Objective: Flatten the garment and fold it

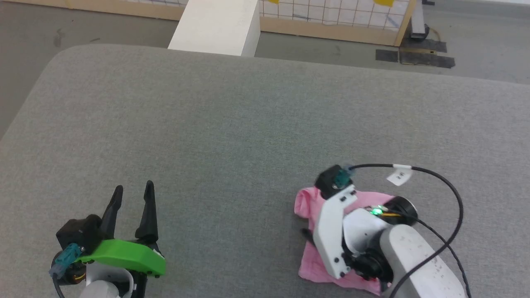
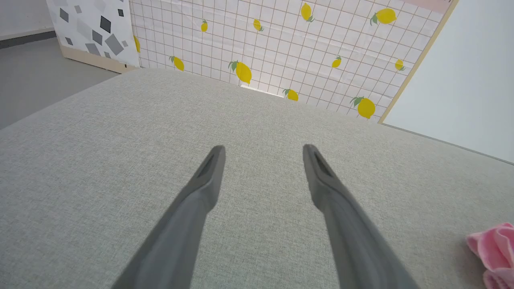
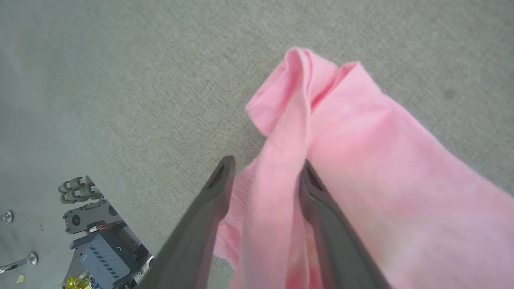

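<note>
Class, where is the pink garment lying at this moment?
In the head view the garment lies bunched on the near right of the grey padded surface, beneath the right gripper, well apart from the left gripper.

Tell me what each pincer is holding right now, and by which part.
Nothing looks gripped. The left pincer is open above the grey cushion. The right pincer is spread, a raised fold of the garment lying between its jaws.

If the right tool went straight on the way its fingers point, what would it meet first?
The garment: a raised pink fold lies between the right tool's spread fingers, so pushing on would likely press that fold into the grey cushion beneath. The gap from tips to cloth is unclear.
</note>
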Motion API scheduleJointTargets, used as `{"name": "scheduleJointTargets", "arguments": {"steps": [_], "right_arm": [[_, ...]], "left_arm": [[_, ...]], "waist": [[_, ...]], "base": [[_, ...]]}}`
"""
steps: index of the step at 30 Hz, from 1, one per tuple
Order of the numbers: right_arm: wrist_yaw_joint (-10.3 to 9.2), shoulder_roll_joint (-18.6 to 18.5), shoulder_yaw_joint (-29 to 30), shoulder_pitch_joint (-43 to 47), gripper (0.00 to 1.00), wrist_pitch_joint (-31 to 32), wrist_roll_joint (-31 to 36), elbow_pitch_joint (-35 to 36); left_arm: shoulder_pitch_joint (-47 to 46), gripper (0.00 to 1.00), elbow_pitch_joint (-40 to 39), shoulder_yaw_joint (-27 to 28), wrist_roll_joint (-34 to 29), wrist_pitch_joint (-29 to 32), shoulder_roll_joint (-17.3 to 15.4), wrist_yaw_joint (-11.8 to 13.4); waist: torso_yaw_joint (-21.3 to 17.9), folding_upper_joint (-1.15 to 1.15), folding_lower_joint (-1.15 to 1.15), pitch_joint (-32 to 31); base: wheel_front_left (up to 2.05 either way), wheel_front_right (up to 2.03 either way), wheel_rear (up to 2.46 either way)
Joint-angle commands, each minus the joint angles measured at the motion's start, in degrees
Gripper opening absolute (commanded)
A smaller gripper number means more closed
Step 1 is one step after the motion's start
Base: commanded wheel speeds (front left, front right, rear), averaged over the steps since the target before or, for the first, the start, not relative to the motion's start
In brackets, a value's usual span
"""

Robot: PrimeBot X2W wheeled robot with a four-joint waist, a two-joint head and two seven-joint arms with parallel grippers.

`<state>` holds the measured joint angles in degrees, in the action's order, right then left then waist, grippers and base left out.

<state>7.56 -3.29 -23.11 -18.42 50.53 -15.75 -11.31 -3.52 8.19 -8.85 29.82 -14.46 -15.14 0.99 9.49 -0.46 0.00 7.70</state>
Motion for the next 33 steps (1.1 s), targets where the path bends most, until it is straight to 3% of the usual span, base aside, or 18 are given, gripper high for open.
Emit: {"name": "scheduleJointTargets", "arguments": {"steps": [1,7,16,23,33], "right_arm": [[-0.08,0.3,-0.9,-1.5,1.00,-0.6,-0.7,0.6],[-0.08,-0.1,-2.0,-2.8,1.00,-1.8,-1.5,7.6],[-0.08,-2.1,14.0,5.7,1.00,-1.0,5.2,16.1],[-0.08,-0.8,19.4,11.8,1.00,-1.1,8.6,13.0],[-0.08,0.3,15.8,11.9,1.00,-4.1,9.0,4.0]], "left_arm": [[0.0,1.00,0.1,0.0,0.1,-0.2,-0.2,-0.3],[0.3,1.00,-0.3,0.1,0.1,0.0,-0.7,-0.1],[0.6,1.00,-1.8,0.0,0.1,0.0,-0.9,0.5],[-0.1,1.00,-1.9,-0.3,0.3,0.0,-1.0,0.2],[-1.1,1.00,-1.2,-0.5,0.6,-0.1,-1.2,-0.2]], "waist": [[-0.8,0.46,0.00,-0.6],[-3.4,0.46,0.00,-1.7],[-6.0,0.46,0.00,-1.6],[-5.7,0.46,0.00,0.1],[-4.3,0.46,0.00,1.3]], "base": [[0.00,0.00,0.00],[0.00,0.00,0.00],[0.00,0.00,0.00],[0.00,0.00,0.00],[0.00,0.00,0.00]]}}
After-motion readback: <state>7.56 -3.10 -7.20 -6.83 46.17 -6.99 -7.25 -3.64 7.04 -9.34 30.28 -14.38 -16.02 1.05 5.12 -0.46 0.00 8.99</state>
